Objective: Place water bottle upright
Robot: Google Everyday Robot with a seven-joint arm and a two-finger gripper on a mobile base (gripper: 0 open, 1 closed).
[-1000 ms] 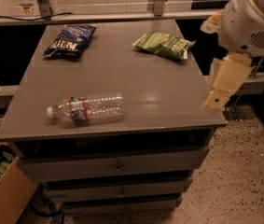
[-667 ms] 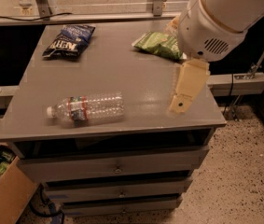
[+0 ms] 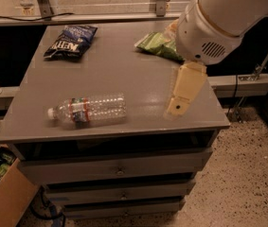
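The water bottle (image 3: pixel 88 109), clear and ribbed with a white cap and a red, white and blue-green label band, lies on its side near the front left of the grey table top (image 3: pixel 124 74), cap pointing left. My gripper (image 3: pixel 180 104) hangs on the white arm above the right front part of the table, well to the right of the bottle and apart from it. It holds nothing that I can see.
A dark blue chip bag (image 3: pixel 70 40) lies at the back left and a green snack bag (image 3: pixel 159 44) at the back right, partly behind my arm. Drawers sit under the table top. A cardboard box (image 3: pixel 1 188) stands on the floor at the left.
My arm and gripper have moved left, from beyond the table's right edge to above its right front part. The bottle has not moved.
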